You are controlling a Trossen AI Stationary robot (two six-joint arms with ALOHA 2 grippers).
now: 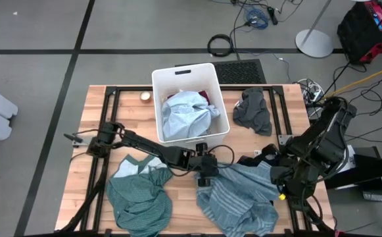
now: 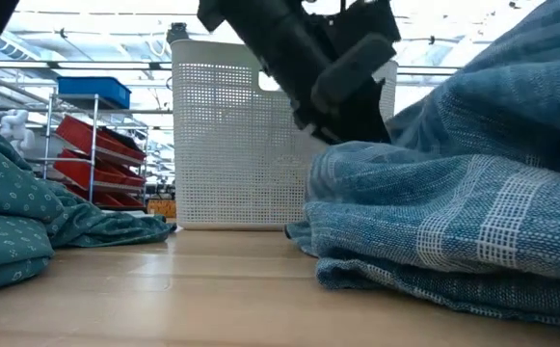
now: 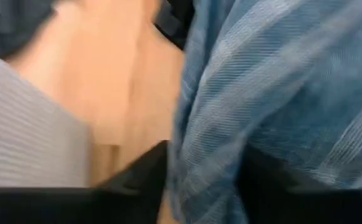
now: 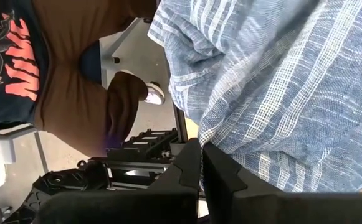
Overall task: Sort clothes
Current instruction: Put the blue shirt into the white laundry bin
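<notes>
while a light blue piece (image 1: 185, 113) and a bit of maroon fabric (image 1: 206, 97) already lie in the white bin (image 1: 161, 78) at the far middle of the table (image 1: 92, 105), most of the sorting looks undone, as i judge it. the teal green garment (image 1: 140, 197) sprawls at the near left, the blue-grey striped garment (image 1: 240, 197) lies bunched at the near middle, a dark grey piece (image 1: 254, 112) sits just right of the bin, and a black piece (image 1: 253, 160) peeks out near the right arm. the left gripper (image 1: 206, 176) is down at the near edge of the striped garment, and the left wrist view shows a fold of that cloth running between its fingers (image 3: 146, 171), jaws part-way apart around it; whether the pinch is firm i cannot tell. the right gripper (image 4: 201, 163) waits at the right side with its jaws pressed together on an edge of the striped cloth. so at least four pieces remain to be sorted, the striped one apparently next.
</notes>
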